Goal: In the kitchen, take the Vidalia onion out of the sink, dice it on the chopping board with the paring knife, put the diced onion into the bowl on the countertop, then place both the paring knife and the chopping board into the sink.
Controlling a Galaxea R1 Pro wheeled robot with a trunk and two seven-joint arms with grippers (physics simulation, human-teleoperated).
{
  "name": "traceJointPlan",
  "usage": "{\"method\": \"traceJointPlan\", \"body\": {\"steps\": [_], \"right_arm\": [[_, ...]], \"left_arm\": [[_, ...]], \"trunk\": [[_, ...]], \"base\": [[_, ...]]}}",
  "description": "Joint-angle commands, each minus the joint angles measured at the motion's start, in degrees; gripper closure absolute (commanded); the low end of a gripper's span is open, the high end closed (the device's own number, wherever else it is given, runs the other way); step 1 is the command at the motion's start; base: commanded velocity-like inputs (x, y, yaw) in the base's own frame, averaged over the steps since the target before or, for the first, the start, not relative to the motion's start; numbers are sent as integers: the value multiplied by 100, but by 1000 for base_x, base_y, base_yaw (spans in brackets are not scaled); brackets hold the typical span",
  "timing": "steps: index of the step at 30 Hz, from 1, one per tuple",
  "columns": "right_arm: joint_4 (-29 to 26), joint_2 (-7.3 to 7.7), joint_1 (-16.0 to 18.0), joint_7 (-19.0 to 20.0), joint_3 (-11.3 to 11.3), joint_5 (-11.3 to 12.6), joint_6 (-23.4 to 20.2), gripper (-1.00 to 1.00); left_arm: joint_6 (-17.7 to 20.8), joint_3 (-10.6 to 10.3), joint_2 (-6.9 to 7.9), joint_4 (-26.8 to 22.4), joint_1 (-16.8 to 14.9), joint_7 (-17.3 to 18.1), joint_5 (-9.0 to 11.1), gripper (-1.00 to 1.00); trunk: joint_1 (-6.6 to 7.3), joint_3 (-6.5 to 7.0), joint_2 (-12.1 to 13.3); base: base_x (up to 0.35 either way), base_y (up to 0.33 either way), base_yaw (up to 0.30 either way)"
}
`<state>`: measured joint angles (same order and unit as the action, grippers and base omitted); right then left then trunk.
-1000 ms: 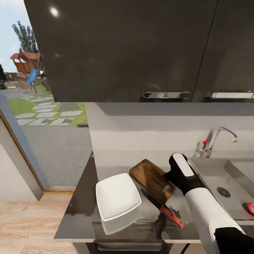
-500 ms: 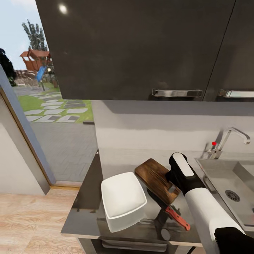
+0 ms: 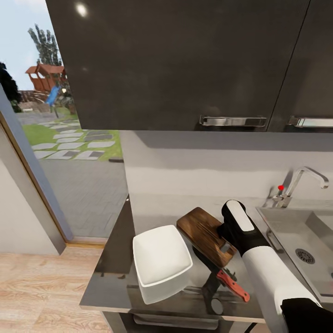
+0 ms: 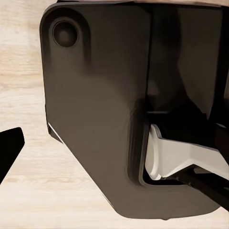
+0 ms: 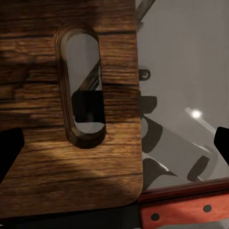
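Note:
The dark wood chopping board [image 3: 206, 235] lies on the grey countertop [image 3: 111, 282] between the white square bowl [image 3: 162, 261] and the sink [image 3: 289, 231]. Against the board's near edge rests the paring knife [image 3: 232, 284], red-orange handle pointing toward the counter's front. My right arm's wrist [image 3: 238, 222] hangs over the board's slotted end. In the right wrist view my right gripper [image 5: 114, 148] is open just above the chopping board [image 5: 57, 143], close to its oval slot, with the paring knife handle [image 5: 186, 212] nearby. The Vidalia onion is out of view. My left gripper [image 4: 114, 143] is open beside my own dark body.
Glossy black upper cabinets [image 3: 185, 60] with chrome handles [image 3: 232, 121] hang over the counter. A chrome tap [image 3: 303, 178] and a red knob [image 3: 280, 188] stand behind the sink. To the left are a glass door [image 3: 60, 152] to the garden and wooden floor [image 3: 41, 291].
A second ago the camera swung left, shifting everything right in the picture and taking the onion out of frame. Nothing has moved in the last half second.

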<state>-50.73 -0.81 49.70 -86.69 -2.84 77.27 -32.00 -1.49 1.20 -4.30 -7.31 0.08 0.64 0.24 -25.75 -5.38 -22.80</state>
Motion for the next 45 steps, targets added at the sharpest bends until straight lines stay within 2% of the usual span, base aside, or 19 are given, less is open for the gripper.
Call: {"method": "traceJointPlan", "body": {"steps": [1,15,45], "right_arm": [[-4,2,5,-41,-8,34,-60,-100],[-7,2,5,-41,-10,34,-59,-100],[-16,2,5,-41,-8,34,-60,-100]], "left_arm": [[-9,12,-1,-7,1,7,2,-100],[-9,12,-26,-7,1,7,2,-100],[-6,12,-33,-7,1,-9,2,-100]], "trunk": [[-4,-12,-12],[-4,-13,-12],[-4,-13,-12]], "base": [[0,0,0],[82,-140,0],[-8,-37,0]]}}
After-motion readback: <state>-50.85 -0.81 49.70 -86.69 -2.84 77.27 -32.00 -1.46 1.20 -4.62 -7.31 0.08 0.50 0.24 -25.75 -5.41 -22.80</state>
